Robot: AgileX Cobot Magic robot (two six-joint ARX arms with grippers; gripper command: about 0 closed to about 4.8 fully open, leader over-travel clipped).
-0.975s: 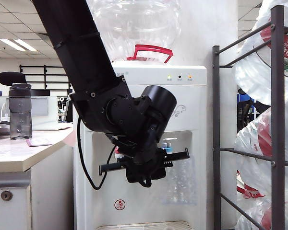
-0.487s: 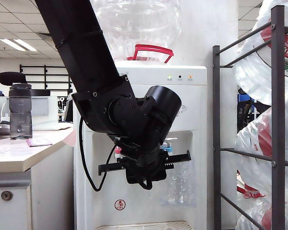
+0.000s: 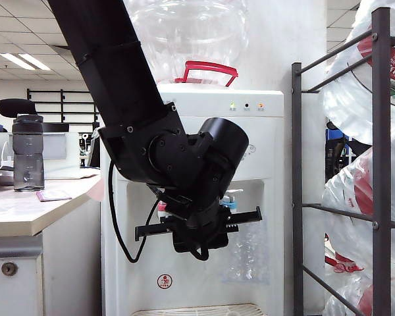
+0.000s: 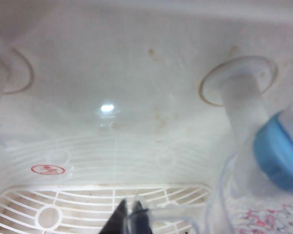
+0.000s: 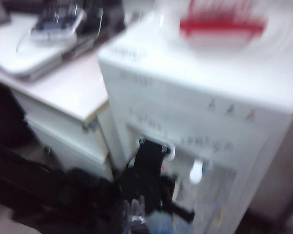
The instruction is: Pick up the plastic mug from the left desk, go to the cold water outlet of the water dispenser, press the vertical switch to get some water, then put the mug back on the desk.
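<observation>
Clear dimpled plastic marks the plastic mug (image 3: 248,249), hanging in the water dispenser (image 3: 204,112) recess right beneath the cold water outlet (image 4: 276,156) with its blue band, its handle pinched in the clenched left claw (image 4: 132,214). The right claw (image 5: 134,214) is high up and looks down on the dispenser through blur; it is clenched and empty. A lidded bottle (image 3: 27,153) stands on the beige worktop (image 3: 26,207).
</observation>
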